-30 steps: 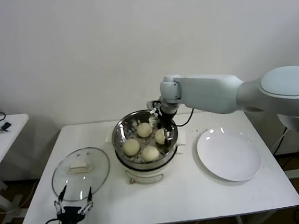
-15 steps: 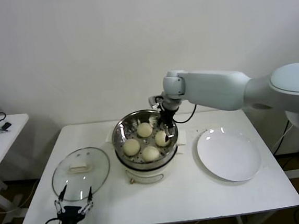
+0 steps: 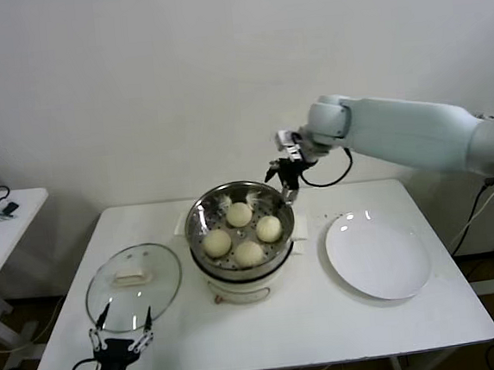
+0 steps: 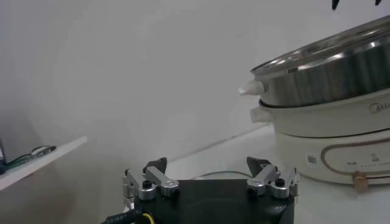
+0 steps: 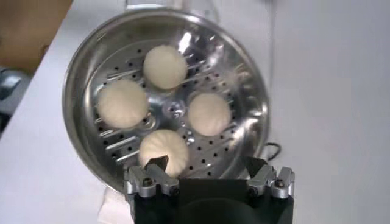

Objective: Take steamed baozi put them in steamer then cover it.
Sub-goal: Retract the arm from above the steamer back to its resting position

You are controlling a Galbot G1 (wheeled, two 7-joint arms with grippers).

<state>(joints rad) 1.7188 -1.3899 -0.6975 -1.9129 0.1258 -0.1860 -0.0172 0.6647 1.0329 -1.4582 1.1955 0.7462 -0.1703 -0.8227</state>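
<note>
Looking down from the head view, all four steamed baozi (image 3: 243, 232) sit inside the steamer (image 3: 197, 233) on its white pot base, so the loading part of the task appears done. The right gripper (image 3: 285, 175) hangs above the steamer's far-right rim, empty, its jaws spread and holding nothing. The white plate (image 3: 378, 257) lies bare to the right of the pot, probably where the buns came from. The cover (image 3: 133, 287) rests flat on the table to the left of the steamer, handle up, within reach of the left gripper (image 3: 122, 336), which waits low at the table's near edge just in front of the lid, released and grasping nothing. That placement suggests the left arm is meant to lift the lid next.

The left wrist view adds what the head view cannot: the steamer's steel wall (image 4: 329, 73) seen side-on above the cream pot base (image 4: 329, 143), and the left gripper's two fingertips (image 4: 155, 168) standing well apart.

The right wrist view looks straight down into the basket, showing the perforated floor (image 5: 170, 112) and the four buns spaced around its centre, none touching, with the open fingertips (image 5: 157, 165) clear above them.
</note>
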